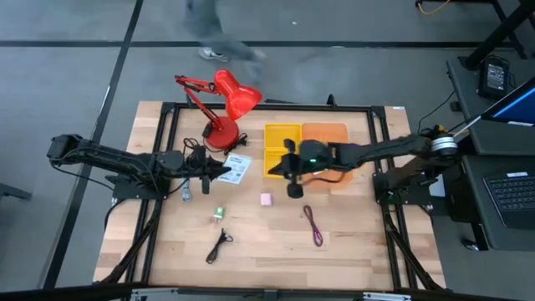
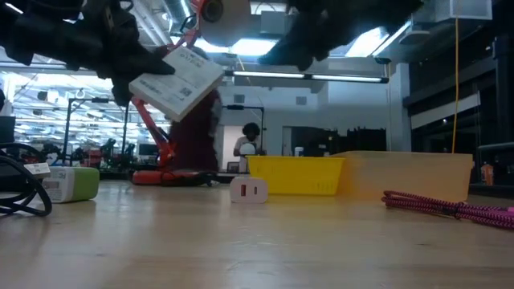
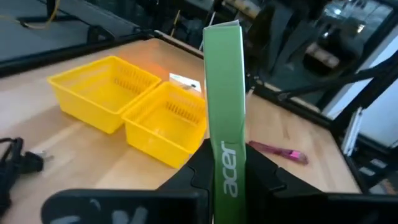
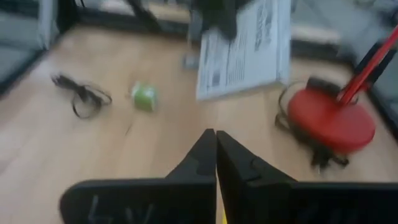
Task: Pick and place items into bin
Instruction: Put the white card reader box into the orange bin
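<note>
The left gripper (image 1: 219, 172) is clamped on a white printed flat packet (image 1: 236, 169), holding it in the air above the wooden table (image 1: 351, 242), beside the red desk lamp (image 1: 224, 104). The right gripper (image 4: 215, 144), fingers pressed together and empty, hangs near the yellow bin (image 1: 282, 149). A pink block (image 1: 266, 199), green piece (image 1: 218, 214), black cord (image 1: 219, 245) and maroon cord (image 1: 313, 225) lie on the table.

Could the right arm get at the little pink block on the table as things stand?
Probably yes. The right gripper, shut and empty, hangs beside the pink block, with bare table around it and nothing between them.
</note>
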Motion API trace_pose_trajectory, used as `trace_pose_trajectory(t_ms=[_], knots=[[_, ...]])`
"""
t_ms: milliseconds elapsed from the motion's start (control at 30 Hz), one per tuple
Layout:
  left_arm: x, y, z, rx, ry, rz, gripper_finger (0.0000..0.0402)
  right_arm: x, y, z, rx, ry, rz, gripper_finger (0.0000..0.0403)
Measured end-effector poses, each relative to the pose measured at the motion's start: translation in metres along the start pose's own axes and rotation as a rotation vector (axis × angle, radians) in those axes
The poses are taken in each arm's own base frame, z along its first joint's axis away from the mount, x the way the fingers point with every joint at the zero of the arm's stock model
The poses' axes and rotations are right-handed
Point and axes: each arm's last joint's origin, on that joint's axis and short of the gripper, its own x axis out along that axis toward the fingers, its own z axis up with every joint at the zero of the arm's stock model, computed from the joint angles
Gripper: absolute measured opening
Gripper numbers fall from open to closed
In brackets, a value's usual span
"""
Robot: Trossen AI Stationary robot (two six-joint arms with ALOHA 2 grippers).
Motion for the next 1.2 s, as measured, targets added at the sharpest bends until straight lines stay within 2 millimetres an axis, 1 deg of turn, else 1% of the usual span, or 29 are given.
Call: trace_pose_trajectory(t_ms=[100, 200, 300, 367, 500, 633, 767, 1000, 1200], knots=[[0.002, -0.002, 0.004, 0.028, -0.060, -0.005, 0.0037, -0.013, 0.003, -0.020, -0.004, -0.087, -0.011, 0.0000], [0.006, -0.005, 0.008, 0.053, -0.108, -0.025, 0.0037, -0.026, 0.006, -0.034, -0.009, -0.182, -0.025, 0.0000], [0.011, -0.006, 0.007, 0.088, -0.126, -0.032, 0.0037, -0.035, 0.008, -0.050, -0.012, -0.212, -0.029, 0.0000], [0.016, -0.006, 0.005, 0.114, -0.126, -0.031, 0.0037, -0.042, 0.009, -0.056, -0.012, -0.238, -0.031, 0.0000], [0.025, -0.009, 0.002, 0.172, -0.140, -0.088, 0.0037, -0.058, 0.011, -0.061, -0.006, -0.293, -0.037, 0.0000], [0.033, -0.015, 0.004, 0.224, -0.189, -0.157, 0.0037, -0.067, 0.012, -0.066, 0.033, -0.307, -0.033, 0.0000], [0.048, -0.021, 0.009, 0.290, -0.191, -0.151, 0.0037, -0.066, 0.012, -0.068, 0.046, -0.301, -0.030, 0.0000], [0.081, -0.034, 0.015, 0.417, -0.158, -0.182, 0.0037, -0.066, 0.012, -0.068, 0.101, -0.297, -0.017, 0.0000], [0.097, -0.036, 0.027, 0.470, -0.179, -0.226, 0.0038, -0.066, 0.013, -0.068, 0.119, -0.300, 0.000, 0.0002]])
